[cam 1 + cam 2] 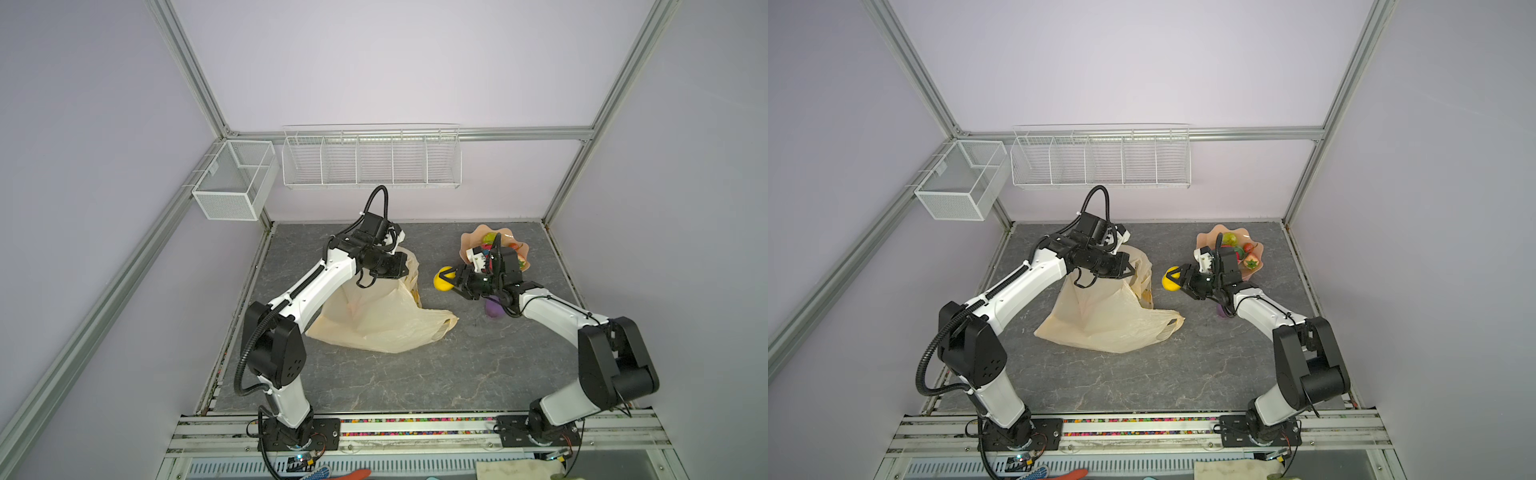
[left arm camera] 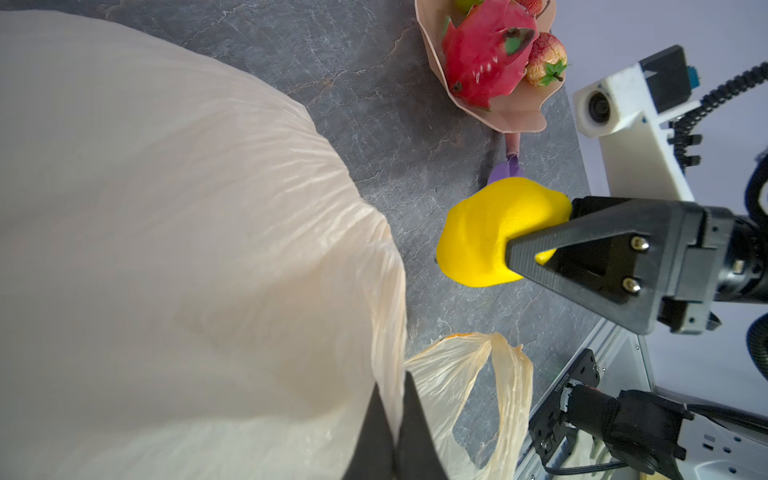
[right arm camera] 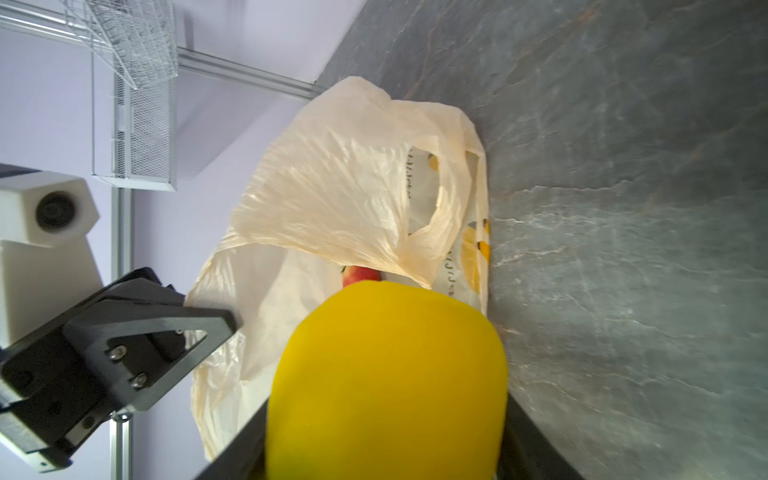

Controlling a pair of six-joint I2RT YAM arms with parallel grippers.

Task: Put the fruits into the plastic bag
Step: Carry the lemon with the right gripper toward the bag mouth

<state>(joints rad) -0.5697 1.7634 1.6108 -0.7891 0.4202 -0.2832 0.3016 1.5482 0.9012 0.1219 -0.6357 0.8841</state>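
The cream plastic bag [image 1: 374,324] [image 1: 1100,324] lies crumpled at mid-table. My left gripper [image 2: 392,399] [image 1: 404,266] is shut on the bag's rim and holds its mouth up. A red fruit [image 3: 361,275] shows inside the bag [image 3: 353,187]. My right gripper [image 1: 449,279] [image 1: 1177,278] [image 3: 386,449] is shut on a yellow citrus [image 2: 486,232] [image 3: 386,374] in the air, just right of the bag's mouth. More fruits sit in the pink dish [image 1: 1208,237]: a dragon fruit [image 2: 482,54], a strawberry [image 2: 544,58] and a green one [image 1: 1229,239].
A purple scoop [image 1: 493,309] [image 2: 505,170] lies on the table under my right wrist, beside the dish. A wire rack [image 1: 372,160] hangs on the back wall and a mesh basket [image 1: 235,178] on the left wall. One handle loop [image 2: 498,395] of the bag hangs free.
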